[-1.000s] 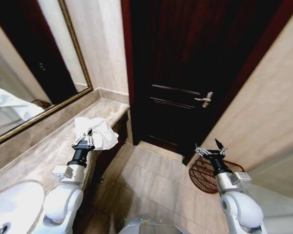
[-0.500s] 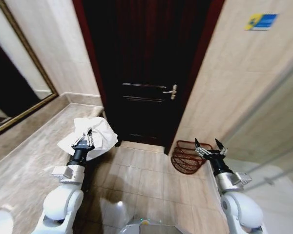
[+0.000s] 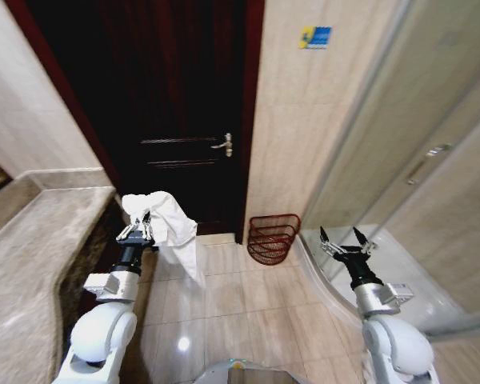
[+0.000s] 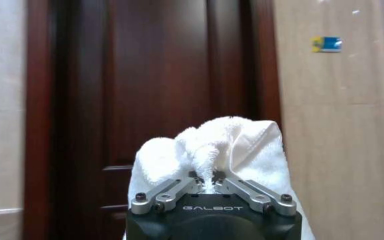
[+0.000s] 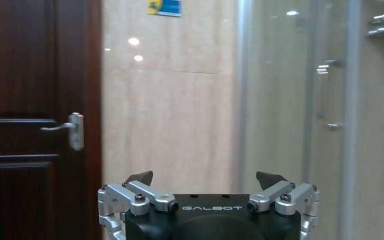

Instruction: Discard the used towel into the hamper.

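Holding the white towel (image 3: 164, 226), your left gripper (image 3: 140, 230) is raised at the end of a forearm that reaches forward and up from the lower left of the head view. Its fingers (image 4: 178, 186) are pinched together on a bunched fold of the cloth, as the left wrist view shows, and the rest of the towel drapes down over the tiled floor (image 3: 248, 296), just past the end of the marble counter (image 3: 32, 248).

Your right gripper (image 3: 341, 245) is lifted in the same forward-and-up pose on the other side, with its fingertips spread wide and nothing between them; the right wrist view shows the two dark tips well apart above the silver linkage.

Farther off, the hamper (image 3: 272, 238) stands on the floor against the beige tiled wall, just beside the dark wooden door (image 3: 176, 104) and between your two grippers in the head view. It sits well apart from the towel. Beyond your right gripper, you can see the curved base and glass panel of the shower enclosure (image 3: 400, 160).
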